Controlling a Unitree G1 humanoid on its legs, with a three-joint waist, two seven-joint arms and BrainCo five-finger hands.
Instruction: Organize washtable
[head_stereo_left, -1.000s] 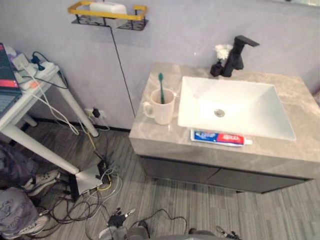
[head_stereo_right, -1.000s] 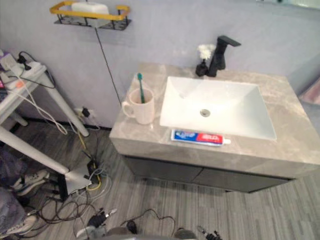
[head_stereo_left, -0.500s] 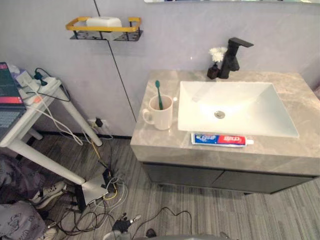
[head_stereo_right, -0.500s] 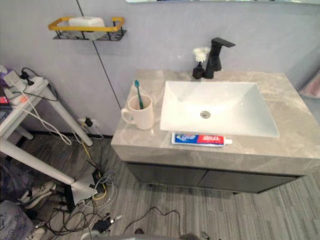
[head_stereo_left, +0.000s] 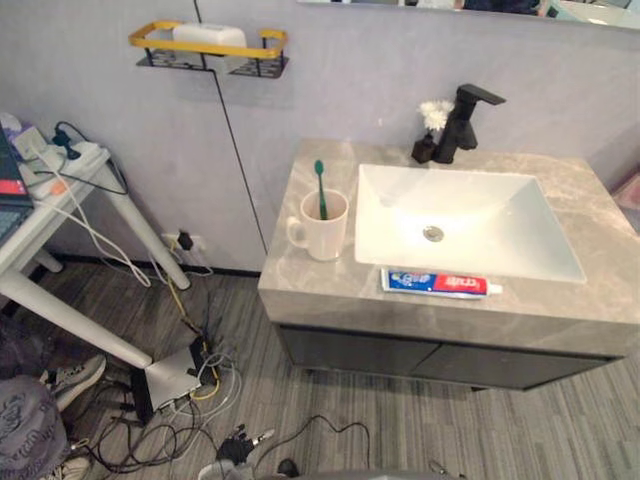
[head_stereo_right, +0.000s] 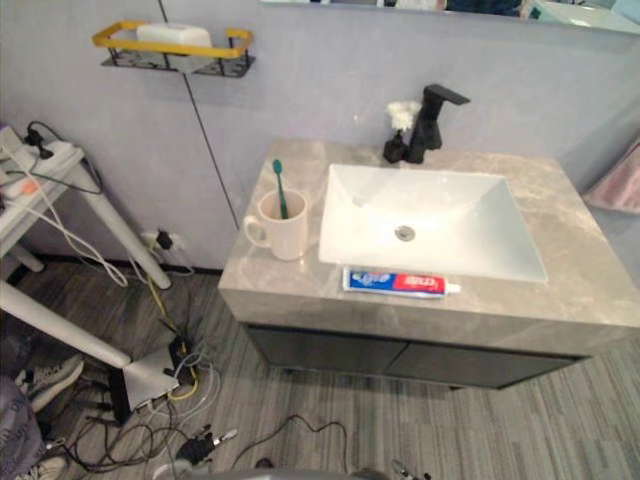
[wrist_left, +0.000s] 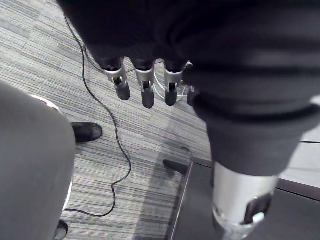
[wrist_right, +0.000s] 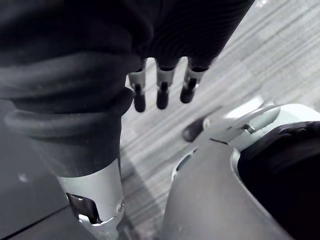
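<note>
Left hand (wrist_left: 145, 85): fingers straight and relaxed, holding nothing, hanging over the grey striped floor (wrist_left: 45, 60). Right hand (wrist_right: 161, 87): same, loose and empty, above the floor.

Ahead stands the grey marble table (head_stereo_left: 330, 290) with a white basin (head_stereo_left: 470, 220) sunk into it.
- Toothpaste tube (head_stereo_left: 437, 284) lies flat on the front strip of the table, just before the basin, cap toward the right.
- Cream mug (head_stereo_left: 322, 228) stands upright left of the basin, handle to the left, with a green toothbrush (head_stereo_left: 320, 185) upright inside.
- Black faucet (head_stereo_left: 463, 122) behind the basin; a small dark vase of white flowers (head_stereo_left: 430, 130) just beside it.

On the wall to the left is a yellow-rimmed shelf (head_stereo_left: 208, 45) with a white item. Farther left a white side table (head_stereo_left: 60, 190) carries a power strip; cables (head_stereo_left: 190, 380) tangle on the floor below it. A person's shoe (head_stereo_left: 70, 375) shows at lower left.
</note>
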